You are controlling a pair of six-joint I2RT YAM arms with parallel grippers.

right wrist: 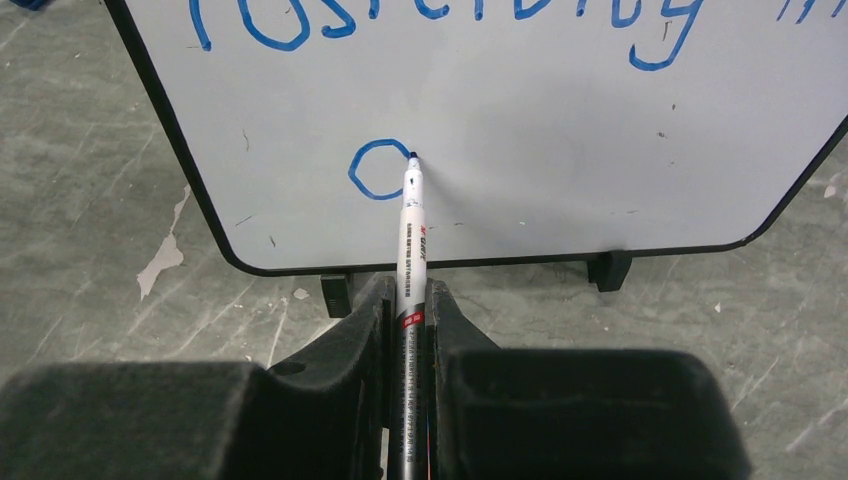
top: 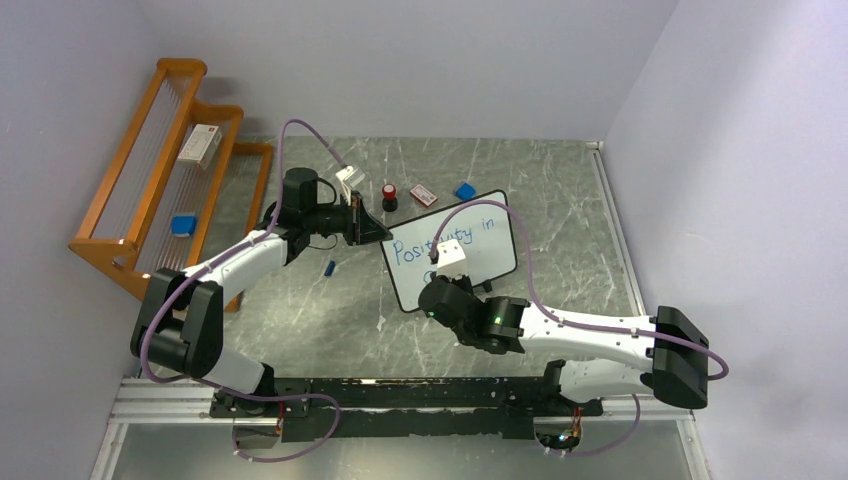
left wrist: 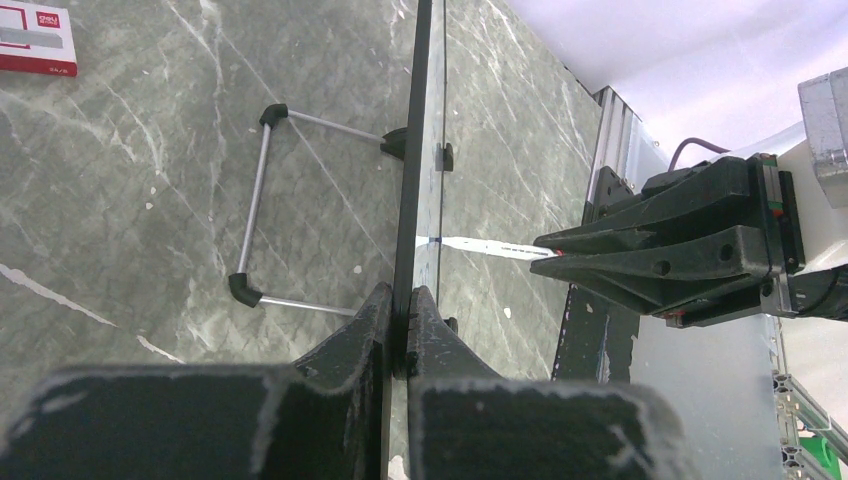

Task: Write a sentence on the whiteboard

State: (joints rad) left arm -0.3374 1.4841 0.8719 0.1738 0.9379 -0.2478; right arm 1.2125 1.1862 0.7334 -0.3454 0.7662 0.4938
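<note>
The whiteboard [top: 487,258] stands tilted on the table, right of centre. Its top line reads "Positivity in" [top: 445,240] in blue. My left gripper [top: 385,232] is shut on the board's left edge; the left wrist view shows the board edge-on [left wrist: 420,150] between the jaws [left wrist: 408,320]. My right gripper [top: 440,288] is shut on a white marker pen [right wrist: 411,230]. The pen's tip touches the board [right wrist: 560,150] beside a small blue loop [right wrist: 375,168] that starts the second line. The pen [left wrist: 490,246] and right gripper [left wrist: 660,255] also show in the left wrist view.
A wooden rack [top: 160,190] at the left holds a white box [top: 200,145] and a blue item [top: 183,225]. Behind the board lie a red-capped bottle [top: 388,195], a red-white box [top: 423,195] and a blue block [top: 465,190]. A blue cap [top: 330,268] lies left of it.
</note>
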